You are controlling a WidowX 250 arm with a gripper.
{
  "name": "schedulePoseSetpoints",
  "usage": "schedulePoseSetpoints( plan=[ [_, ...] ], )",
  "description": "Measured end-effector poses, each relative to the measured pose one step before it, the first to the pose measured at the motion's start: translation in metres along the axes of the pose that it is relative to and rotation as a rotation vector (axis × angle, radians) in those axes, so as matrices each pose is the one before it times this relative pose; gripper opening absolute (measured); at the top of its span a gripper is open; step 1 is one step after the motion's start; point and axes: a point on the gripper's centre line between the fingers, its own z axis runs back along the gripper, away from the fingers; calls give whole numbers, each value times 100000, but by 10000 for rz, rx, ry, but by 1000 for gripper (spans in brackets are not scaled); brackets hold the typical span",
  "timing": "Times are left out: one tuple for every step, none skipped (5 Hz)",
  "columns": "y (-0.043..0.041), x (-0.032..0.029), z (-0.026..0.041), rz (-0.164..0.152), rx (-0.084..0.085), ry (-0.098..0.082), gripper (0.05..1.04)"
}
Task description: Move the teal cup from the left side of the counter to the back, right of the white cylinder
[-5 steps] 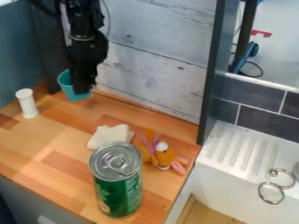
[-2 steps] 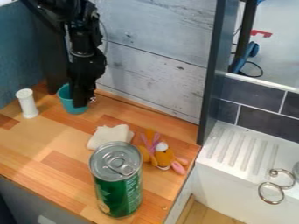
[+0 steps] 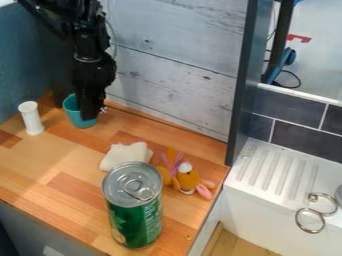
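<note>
Wooden countertop [image 3: 37, 172], with the black gripper [image 3: 92, 111] low at its back left corner, right at a teal cup [image 3: 72, 113].
Whitewashed plank wall [image 3: 180, 75] behind the countertop; white sink [image 3: 247, 212] with a ribbed drainboard [image 3: 277, 170] along the right side, dark tiles [image 3: 304, 137] above it. Green drink can [image 3: 137, 215] upright near the front edge, silver lid up, ring tab visible. Orange plush toy [image 3: 189, 180] lies behind and right of the can, pink parts and a white patch visible. Cream cloth [image 3: 127, 156], bunched, just left of the toy. Teal cup stands mouth up, partly hidden by the gripper; cannot tell whether the gripper is open or closed, or whether it grips the cup. White cylinder [image 3: 31, 119] with a wider top upright left of the cup. Curled metal piece [image 3: 308, 220] at the sink.
</note>
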Motion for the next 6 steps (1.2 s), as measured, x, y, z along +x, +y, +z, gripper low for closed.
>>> schedulePoseSetpoints(
  plan=[
    [-55, -464, -359, 64, -331, -135, 328],
    [9, -905, 1541, 464, 178, -612, 620],
    [186, -1637, 2149, 389, 276, -317, 914],
    [-338, -3245, 2508, 753, 307, -371, 1007],
    [-2030, -3741, 1422, 398, -694, 1518, 1001],
    [-2956, -1433, -53, 363, -1253, 641, 1001]
  ],
)
